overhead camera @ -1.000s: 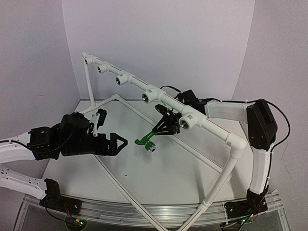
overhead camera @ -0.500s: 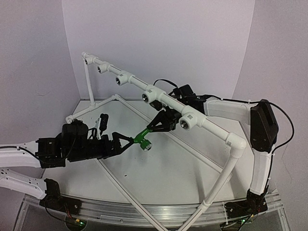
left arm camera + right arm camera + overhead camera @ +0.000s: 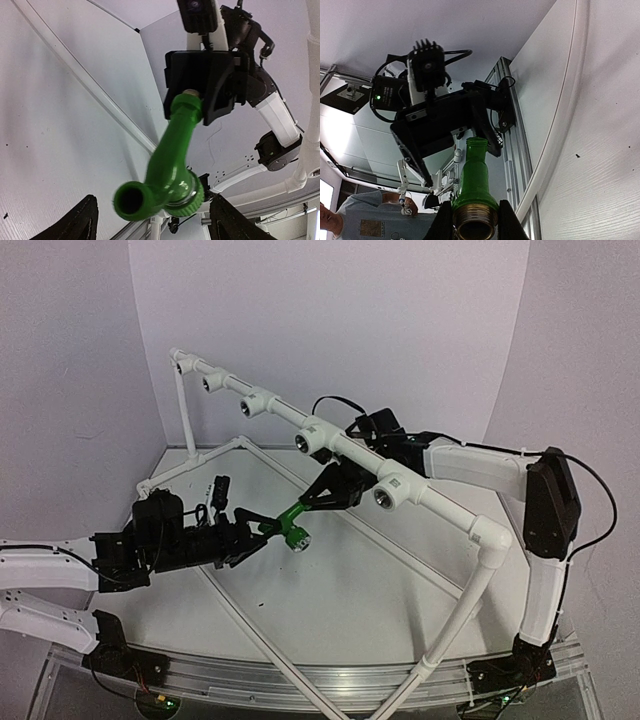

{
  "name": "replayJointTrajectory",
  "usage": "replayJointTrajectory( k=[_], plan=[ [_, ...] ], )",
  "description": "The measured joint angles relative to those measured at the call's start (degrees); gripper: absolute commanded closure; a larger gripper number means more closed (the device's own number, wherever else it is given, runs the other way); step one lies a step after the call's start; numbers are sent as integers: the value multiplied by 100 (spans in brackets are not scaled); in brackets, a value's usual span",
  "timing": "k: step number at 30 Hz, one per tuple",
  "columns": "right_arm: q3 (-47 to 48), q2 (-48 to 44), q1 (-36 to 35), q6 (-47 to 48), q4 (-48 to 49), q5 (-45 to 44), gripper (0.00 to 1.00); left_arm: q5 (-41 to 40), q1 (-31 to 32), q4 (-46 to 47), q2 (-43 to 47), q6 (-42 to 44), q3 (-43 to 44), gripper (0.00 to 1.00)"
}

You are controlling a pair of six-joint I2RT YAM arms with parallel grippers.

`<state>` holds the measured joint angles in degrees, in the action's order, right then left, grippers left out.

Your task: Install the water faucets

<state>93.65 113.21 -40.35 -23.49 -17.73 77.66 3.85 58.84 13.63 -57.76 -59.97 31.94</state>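
Jaws of the right gripper (image 3: 476, 222) are clamped on the bright-green bent plastic faucet (image 3: 172, 145) (at its brass threaded end); left gripper (image 3: 153, 215) is spread wide around the spout, no contact.

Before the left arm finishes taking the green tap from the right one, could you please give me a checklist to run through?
1. Right gripper shut on the green tap: ok.
2. Left gripper lined up, with the tap's free end between its fingers: ok.
3. Left gripper gripping the tap: not ok; its jaws stand open, with a gap on each side.
4. Tap held off the table: ok.
5. Tap apart from the white pipe frame: ok.
6. Tap's thread clean and undamaged: cannot tell.
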Motion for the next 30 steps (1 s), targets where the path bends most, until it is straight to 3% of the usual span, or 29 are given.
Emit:
replayJointTrajectory(
  k=[8, 16, 21, 30],
  plan=[
    [-109, -237, -156, 19, 17, 155, 100, 770, -270, 20, 40, -42, -19, 33],
    [-334, -284, -315, 106, -22, 172, 100, 1981, -337, 226, -657, -40, 353, 55],
    [-334, -284, -346, 116, -25, 176, 100, 2235, -380, 467, -740, -59, 361, 63],
    [-249, -283, -346, 82, -5, 171, 100, 2262, -418, 719, -690, -146, 296, 65]
  ],
)
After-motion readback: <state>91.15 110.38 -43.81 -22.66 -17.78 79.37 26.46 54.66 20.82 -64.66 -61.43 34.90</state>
